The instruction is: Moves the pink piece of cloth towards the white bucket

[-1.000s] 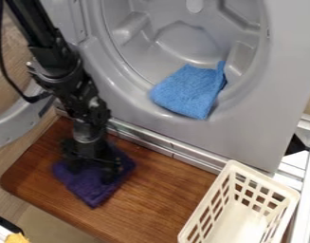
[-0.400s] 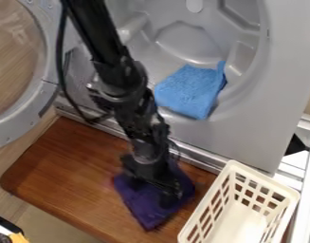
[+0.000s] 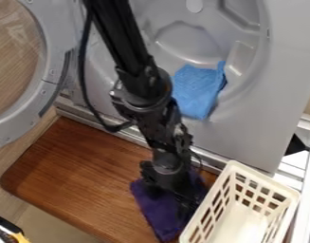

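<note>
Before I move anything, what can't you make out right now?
Camera view:
- Purple cloth: its middle is hidden by the gripper; gripped or just pressed, can't tell.
- White basket: near end cut off by the bottom edge.
- Round door: cut off by the left edge.
- Black-and-yellow thing: cut off at the lower left corner; can't identify.

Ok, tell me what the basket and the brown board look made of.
The basket looks like smooth, moulded cream plastic, from its grid walls. The brown board looks like lacquered wood, from its streaked grain and sheen, though laminate is possible.
</note>
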`<action>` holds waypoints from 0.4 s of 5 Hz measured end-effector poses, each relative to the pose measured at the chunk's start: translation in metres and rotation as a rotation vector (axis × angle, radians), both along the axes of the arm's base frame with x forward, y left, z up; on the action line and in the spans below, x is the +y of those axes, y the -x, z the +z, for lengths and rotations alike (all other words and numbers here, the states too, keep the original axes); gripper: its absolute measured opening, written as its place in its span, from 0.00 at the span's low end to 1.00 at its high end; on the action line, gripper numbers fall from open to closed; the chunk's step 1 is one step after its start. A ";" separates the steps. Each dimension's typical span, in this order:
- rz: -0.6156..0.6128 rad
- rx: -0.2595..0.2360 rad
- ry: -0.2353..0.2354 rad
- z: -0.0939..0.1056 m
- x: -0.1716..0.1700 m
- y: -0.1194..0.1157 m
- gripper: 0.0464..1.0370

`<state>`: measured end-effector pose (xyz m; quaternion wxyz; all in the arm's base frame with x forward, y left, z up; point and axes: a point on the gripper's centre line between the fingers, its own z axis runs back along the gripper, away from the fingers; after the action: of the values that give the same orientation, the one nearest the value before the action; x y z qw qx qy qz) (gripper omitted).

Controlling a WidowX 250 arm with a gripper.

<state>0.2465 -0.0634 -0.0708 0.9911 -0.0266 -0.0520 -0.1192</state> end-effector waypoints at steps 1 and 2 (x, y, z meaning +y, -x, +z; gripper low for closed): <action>-0.004 -0.005 -0.029 0.012 -0.002 -0.001 0.96; 0.014 -0.051 -0.089 0.039 0.003 -0.007 0.96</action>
<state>0.2540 -0.0603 -0.0314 0.9905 0.0208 -0.0723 -0.1150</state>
